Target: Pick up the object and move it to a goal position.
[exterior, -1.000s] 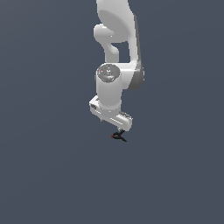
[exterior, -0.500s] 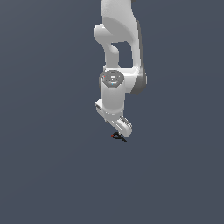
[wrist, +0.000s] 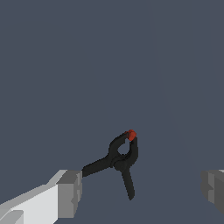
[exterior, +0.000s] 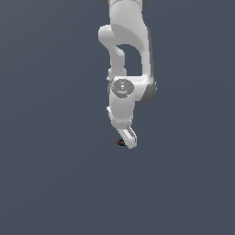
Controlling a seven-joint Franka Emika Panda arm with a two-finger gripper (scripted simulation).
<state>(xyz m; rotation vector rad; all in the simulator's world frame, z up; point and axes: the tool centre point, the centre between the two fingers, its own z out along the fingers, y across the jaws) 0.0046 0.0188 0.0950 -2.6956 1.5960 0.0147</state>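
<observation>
The object (wrist: 120, 159) is a tiny black clamp with two splayed prongs and a red tip, lying on the grey floor. In the wrist view it lies between my two grey fingertips (wrist: 70, 192), with one prong reaching up to one of them. My gripper (wrist: 142, 192) is open and holds nothing. In the exterior view the white gripper (exterior: 128, 140) hangs low at the floor, turned edge-on, and covers most of the clamp (exterior: 120, 142); only a small black and red bit shows at the exterior view's left of the fingers.
Plain dark grey floor (exterior: 55, 183) lies all around. The white arm (exterior: 126, 55) rises straight up above the gripper. No goal marker shows in either view.
The hand has rotated about its vertical axis, from broadside to edge-on in the exterior view, and has come down over the clamp. The clamp has not moved.
</observation>
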